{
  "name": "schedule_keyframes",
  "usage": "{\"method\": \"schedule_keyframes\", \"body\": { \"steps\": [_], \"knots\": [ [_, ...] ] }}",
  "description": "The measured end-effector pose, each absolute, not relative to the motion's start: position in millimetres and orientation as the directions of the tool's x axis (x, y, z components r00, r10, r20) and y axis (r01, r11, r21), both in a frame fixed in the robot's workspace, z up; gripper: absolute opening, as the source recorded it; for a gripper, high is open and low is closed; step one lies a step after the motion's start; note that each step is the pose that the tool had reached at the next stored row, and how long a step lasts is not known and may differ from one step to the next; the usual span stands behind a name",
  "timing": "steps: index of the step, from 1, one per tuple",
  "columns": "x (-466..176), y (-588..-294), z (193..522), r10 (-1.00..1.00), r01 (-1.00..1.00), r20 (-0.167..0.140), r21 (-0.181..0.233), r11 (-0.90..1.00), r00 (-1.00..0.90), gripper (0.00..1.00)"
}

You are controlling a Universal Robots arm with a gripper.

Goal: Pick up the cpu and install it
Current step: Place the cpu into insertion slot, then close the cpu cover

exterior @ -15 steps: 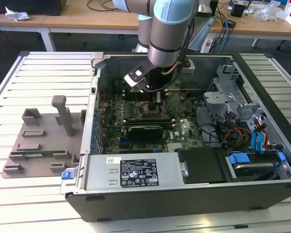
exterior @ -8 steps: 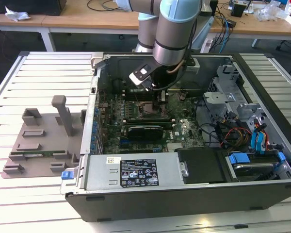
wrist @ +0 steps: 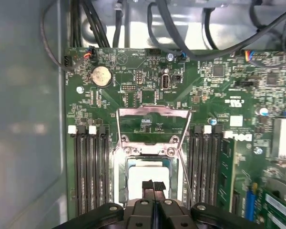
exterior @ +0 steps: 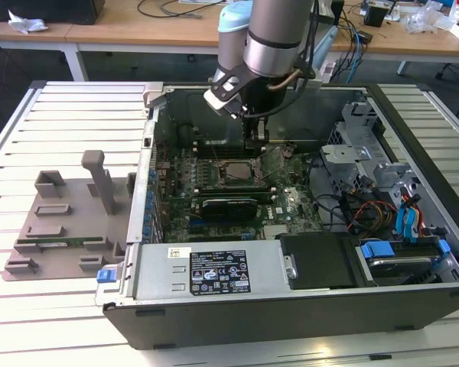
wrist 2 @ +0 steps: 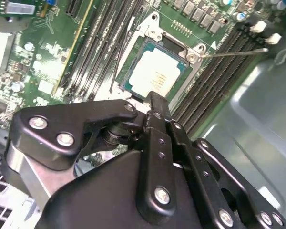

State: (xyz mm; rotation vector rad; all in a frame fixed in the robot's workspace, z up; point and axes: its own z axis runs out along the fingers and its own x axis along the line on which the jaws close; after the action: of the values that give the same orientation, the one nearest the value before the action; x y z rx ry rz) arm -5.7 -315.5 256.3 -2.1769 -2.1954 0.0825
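cpu (wrist 2: pixel 151 71) in mobo socket (wrist 2: pixel 151 29), one edge hidden by closed fingers (wrist 2: pixel 157 112)

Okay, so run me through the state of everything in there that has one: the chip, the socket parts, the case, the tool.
cpu: lying flat in the socket, uncovered.
load plate: flipped open, off the cpu.
socket lever: released, not latched down.
computer case: on its side, side panel off, inside exposed.
tool: shut, holding nothing, tip at the cpu's edge.
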Motion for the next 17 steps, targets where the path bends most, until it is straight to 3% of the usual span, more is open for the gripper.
{"method": "schedule_keyframes", "body": {
  "steps": [6, 17],
  "knots": [
    [-6, -315, 282, 1.000, 0.997, -0.003, -0.072, 0.008, -0.009, 0.11],
    [-2, -315, 282, 1.000, 0.997, -0.003, -0.072, 0.008, -0.009, 0.11]
  ]
}}
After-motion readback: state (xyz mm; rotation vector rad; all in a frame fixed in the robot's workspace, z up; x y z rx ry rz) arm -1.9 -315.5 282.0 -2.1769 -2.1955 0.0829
